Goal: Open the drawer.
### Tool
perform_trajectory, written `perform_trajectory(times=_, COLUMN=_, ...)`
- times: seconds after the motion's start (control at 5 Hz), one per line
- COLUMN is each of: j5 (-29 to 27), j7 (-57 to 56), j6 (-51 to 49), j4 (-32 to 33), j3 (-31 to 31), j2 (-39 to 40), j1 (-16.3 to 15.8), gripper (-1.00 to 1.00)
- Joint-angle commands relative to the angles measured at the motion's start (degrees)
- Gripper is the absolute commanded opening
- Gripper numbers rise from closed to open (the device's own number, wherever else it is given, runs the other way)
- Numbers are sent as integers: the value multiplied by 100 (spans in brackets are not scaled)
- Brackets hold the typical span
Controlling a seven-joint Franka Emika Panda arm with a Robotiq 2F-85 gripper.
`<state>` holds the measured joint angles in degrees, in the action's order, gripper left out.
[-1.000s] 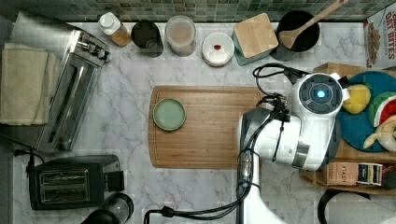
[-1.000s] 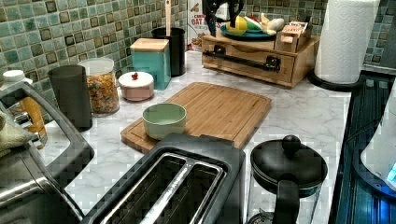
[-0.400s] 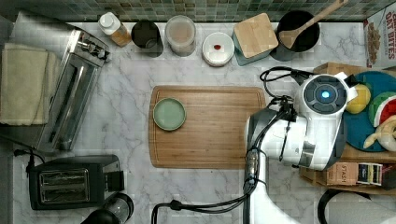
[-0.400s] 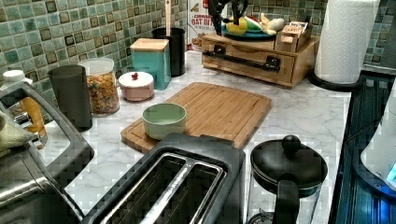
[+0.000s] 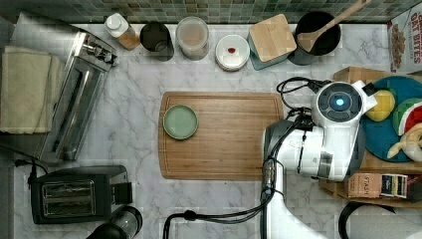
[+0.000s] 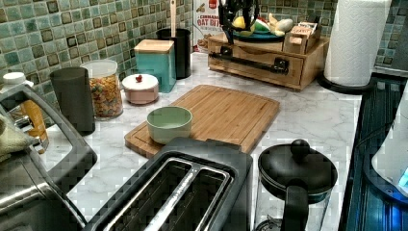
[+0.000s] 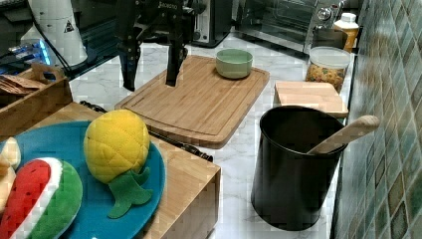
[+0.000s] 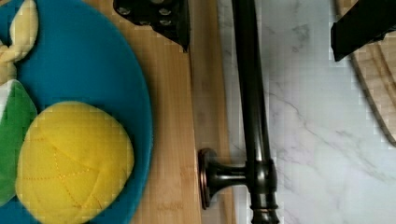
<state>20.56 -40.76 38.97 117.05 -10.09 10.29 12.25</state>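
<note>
Two fingers (image 7: 174, 59) spread wide, straddling the drawer's black bar handle (image 8: 252, 116) from above, not yet touching. Drawer (image 6: 255, 65) sits shut in the wooden box. I fear pinching off-centre and slipping, or dragging the box across the table (image 5: 129, 144).

light: even, bright | shadows: soft | quality: blocky, slightly blurred

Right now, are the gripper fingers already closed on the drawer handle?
No. In the wrist view the gripper is open, one finger over the wooden box top, the other over the marble, the drawer handle untouched between them.
</note>
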Motion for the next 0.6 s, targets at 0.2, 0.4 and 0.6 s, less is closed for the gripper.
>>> perform_trajectory(times=0.2, j5=-261, j7=64, j6=937, j4=366, j3=-216, j2=165, j1=297, gripper=100)
perform_trajectory(times=0.4, j5=-487, j7=101, j6=1125, j4=550, j3=-227, j2=198, j1=249, gripper=100)
perform_trajectory(times=0.6, j5=-557, j7=227, j6=1088, j4=666, j3=-179, j2=130, j1=215, gripper=100)
